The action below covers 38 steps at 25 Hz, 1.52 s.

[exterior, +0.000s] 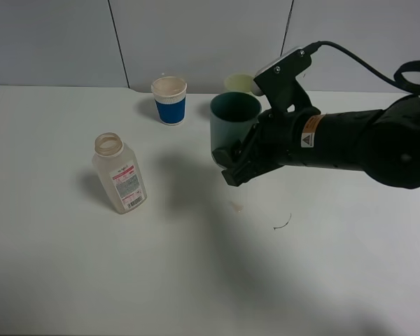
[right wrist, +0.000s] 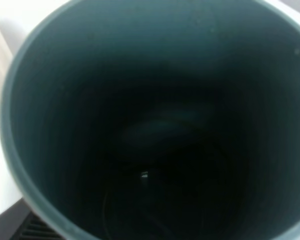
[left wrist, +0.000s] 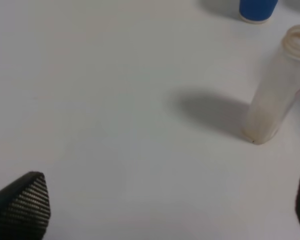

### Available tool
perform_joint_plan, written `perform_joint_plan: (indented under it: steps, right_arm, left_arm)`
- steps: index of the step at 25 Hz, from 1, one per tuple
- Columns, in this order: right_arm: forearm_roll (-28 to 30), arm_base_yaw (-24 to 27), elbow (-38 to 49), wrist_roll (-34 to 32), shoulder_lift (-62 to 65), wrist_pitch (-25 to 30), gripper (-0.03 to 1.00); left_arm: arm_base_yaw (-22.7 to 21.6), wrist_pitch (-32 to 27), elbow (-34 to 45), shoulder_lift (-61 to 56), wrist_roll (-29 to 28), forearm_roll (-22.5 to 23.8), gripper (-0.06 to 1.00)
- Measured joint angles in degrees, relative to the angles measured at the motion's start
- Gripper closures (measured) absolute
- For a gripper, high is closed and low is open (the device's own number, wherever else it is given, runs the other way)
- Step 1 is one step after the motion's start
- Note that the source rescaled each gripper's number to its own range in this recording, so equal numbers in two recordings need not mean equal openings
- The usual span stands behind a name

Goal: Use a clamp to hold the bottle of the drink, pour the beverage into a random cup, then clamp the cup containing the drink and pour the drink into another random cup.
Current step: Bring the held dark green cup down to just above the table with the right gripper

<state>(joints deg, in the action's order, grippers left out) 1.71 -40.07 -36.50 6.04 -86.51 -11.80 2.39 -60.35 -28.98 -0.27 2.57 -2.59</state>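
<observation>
Right gripper point(exterior: 231, 164) closed on teal cup point(exterior: 232, 119), held above table point(exterior: 56, 266); left gripper point(left wrist: 160, 210) open, near bottle point(exterior: 120, 173).

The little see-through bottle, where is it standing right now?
In the high view the bottle stands upright, uncapped, on the table's left half, in front and left of the blue-banded paper cup, apart from the dark arm.

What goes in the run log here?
right gripper: shut on teal cup, lifted | bottle: upright on table, uncapped | left gripper: open
</observation>
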Motion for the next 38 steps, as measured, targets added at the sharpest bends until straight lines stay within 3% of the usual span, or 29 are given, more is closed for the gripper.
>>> perform_joint_plan:
  steps: [7,26,38]
  right_arm:
    - [-10.1,0.6,8.1,8.1,0.1,-8.2,0.94]
    - [-21.8,0.6,23.4,9.8,0.4,-23.8,0.94]
    - [-23.1,0.6,23.9,9.4,-11.5,-30.5,0.94]
  left_arm:
    - [0.0,0.0,0.0,0.0,0.0,0.0,-0.06]
    - [0.0,0.0,0.0,0.0,0.0,0.0,-0.06]
    - [0.0,0.0,0.0,0.0,0.0,0.0,-0.06]
